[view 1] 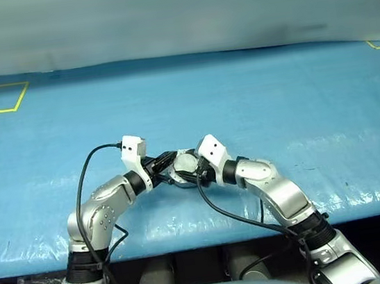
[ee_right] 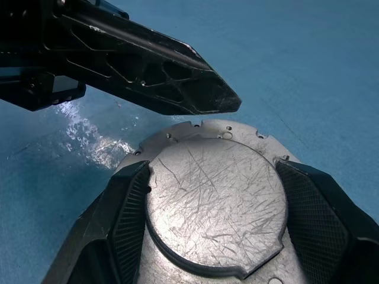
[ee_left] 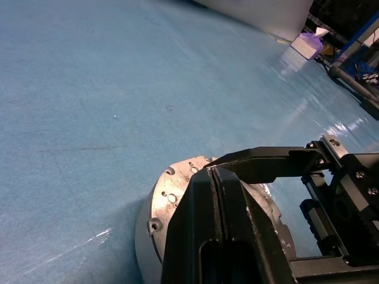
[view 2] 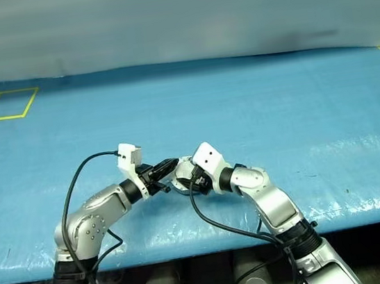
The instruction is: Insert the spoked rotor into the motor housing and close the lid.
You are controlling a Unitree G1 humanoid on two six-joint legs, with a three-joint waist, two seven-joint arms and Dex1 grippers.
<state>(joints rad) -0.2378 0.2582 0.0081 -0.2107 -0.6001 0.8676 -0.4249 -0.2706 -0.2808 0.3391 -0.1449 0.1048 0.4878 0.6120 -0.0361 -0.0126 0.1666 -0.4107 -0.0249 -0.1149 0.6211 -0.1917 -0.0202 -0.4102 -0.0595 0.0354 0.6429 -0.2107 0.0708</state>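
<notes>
R gripper (ee_right: pixel 216 219) spread wide & clamped on the round silver-grey metal motor housing (ee_right: pixel 216 204), one black finger (ee_right: pixel 127 207) on each side of its scratched flat face, holding it just above the blue plastic-covered table (view 1: pixel 276 102). L gripper (ee_right: pixel 228 103) has fingers pressed together w/ nothing between them, tip poised just beyond the housing's far rim, close to it; can't tell if touching.
</notes>
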